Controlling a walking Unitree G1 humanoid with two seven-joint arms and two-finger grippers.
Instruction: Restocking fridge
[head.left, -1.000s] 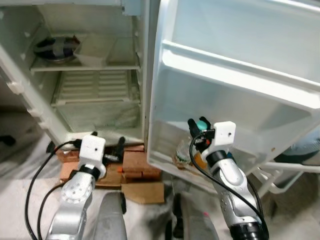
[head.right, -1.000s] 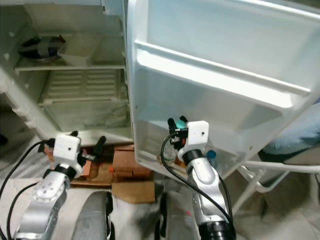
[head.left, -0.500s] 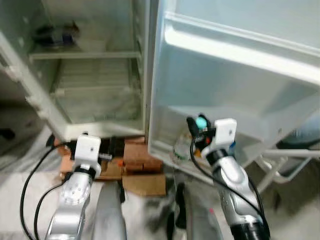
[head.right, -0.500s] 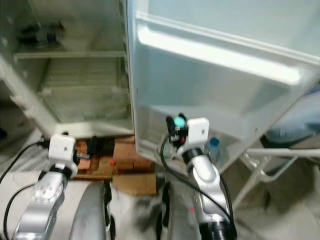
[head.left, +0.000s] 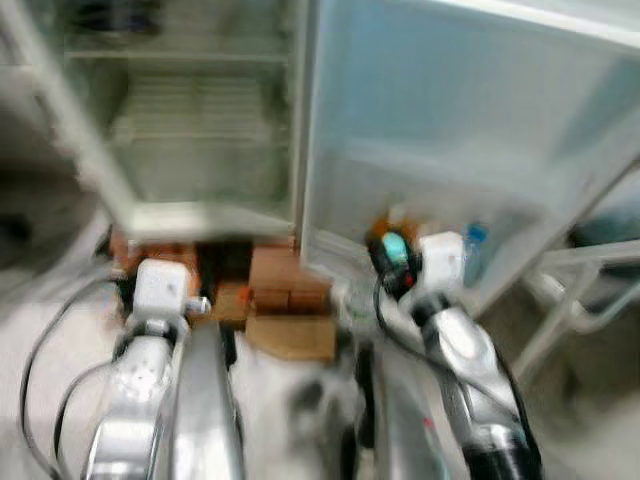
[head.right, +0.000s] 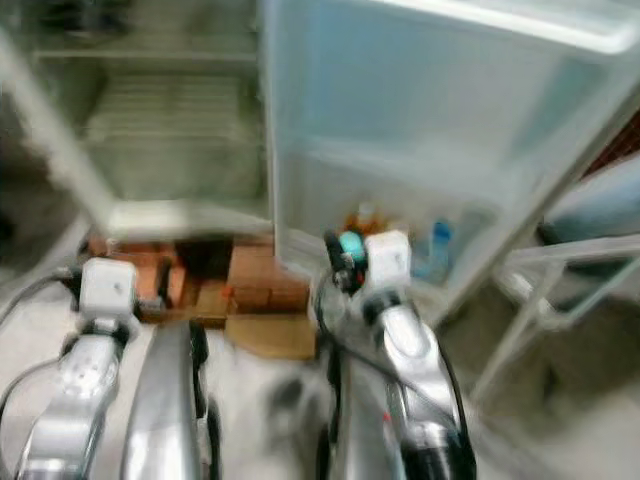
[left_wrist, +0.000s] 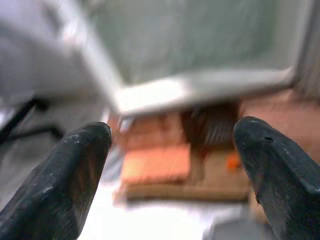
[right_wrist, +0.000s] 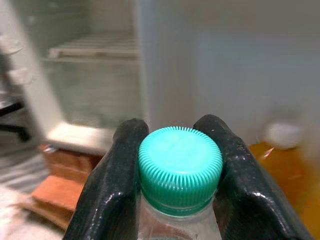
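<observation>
My right gripper (right_wrist: 177, 165) is shut on a clear bottle with a teal cap (right_wrist: 180, 167), its fingers clamped on the neck just under the cap. In the blurred head views that teal cap (head.left: 395, 246) sits in front of the lowest shelf of the open fridge door (head.left: 450, 130). An orange bottle (right_wrist: 277, 160) and a blue-capped bottle (head.left: 474, 237) stand in that door shelf. My left gripper (left_wrist: 170, 150) is open and empty, low before the fridge body (head.left: 200, 110), over the bricks.
Orange bricks and cardboard (head.left: 275, 300) prop the fridge base on the floor. A white metal rack (head.left: 575, 300) stands to the right of the door. Fridge shelves (head.left: 195, 55) are at the upper left. The head views are blurred by motion.
The whole picture has shifted and blurred, so the camera has moved lower and back from the door's bottom shelf. The right gripper still holds the bottle; the left stays open.
</observation>
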